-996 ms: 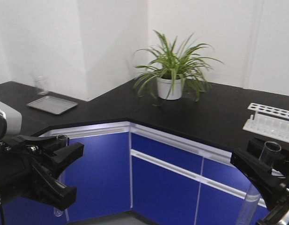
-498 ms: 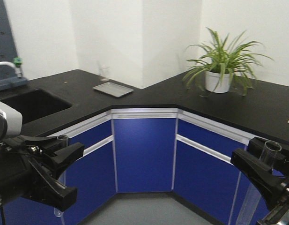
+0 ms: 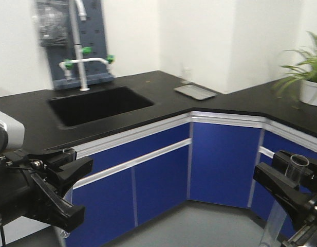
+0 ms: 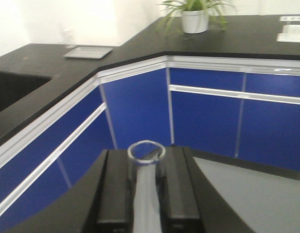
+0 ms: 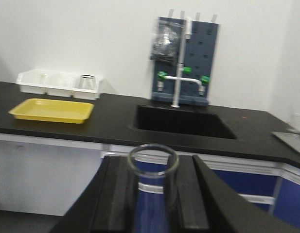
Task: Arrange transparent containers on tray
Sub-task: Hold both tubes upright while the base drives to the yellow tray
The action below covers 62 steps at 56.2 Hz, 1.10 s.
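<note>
Okay, left gripper is clamping one tube, right gripper is gripping another tube. Tray is sitting bare, well ahead-left of the right gripper, so nothing is placed yet.

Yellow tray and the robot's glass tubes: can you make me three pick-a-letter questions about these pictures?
1. Where is the yellow tray? A on the counter beside the sink; B in the sink; C on a chair.
2. What colour are the cabinet doors? A red; B green; C blue.
3. What are the right gripper's jaws doing? A hanging open and empty; B shut on a test tube; C holding a spoon.
Answers: A, it lies on the counter left of the sink; C, every door is blue; B, the tube stands clamped between them.
</note>
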Tool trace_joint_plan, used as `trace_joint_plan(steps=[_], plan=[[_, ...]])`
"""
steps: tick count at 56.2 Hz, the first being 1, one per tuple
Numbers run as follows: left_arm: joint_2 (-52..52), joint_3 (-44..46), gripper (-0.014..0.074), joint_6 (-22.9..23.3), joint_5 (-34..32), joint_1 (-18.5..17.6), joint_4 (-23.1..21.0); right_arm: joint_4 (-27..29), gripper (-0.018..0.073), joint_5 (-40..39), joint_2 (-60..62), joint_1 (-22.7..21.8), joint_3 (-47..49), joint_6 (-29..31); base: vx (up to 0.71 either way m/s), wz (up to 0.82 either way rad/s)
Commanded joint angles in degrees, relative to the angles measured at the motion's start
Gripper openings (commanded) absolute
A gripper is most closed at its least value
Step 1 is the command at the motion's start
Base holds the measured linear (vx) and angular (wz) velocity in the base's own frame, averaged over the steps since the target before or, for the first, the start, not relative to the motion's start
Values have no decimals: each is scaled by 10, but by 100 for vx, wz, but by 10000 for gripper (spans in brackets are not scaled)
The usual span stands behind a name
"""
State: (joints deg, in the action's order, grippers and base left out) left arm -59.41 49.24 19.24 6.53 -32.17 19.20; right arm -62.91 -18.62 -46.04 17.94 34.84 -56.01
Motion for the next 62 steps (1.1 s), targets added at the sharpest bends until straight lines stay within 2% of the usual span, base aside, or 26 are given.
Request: trace_joint_plan(steps=[1, 28, 62], plan=[[7, 17, -1, 6, -44, -3, -2, 9, -11, -24, 5, -1, 18, 1, -16, 60], [7, 17, -1, 6, -44, -3, -2, 9, -11, -24, 5, -1, 18, 1, -6, 53], [7, 17, -1, 6, -44, -3, -2, 9, -11, -24, 5, -1, 18, 1, 14, 35]])
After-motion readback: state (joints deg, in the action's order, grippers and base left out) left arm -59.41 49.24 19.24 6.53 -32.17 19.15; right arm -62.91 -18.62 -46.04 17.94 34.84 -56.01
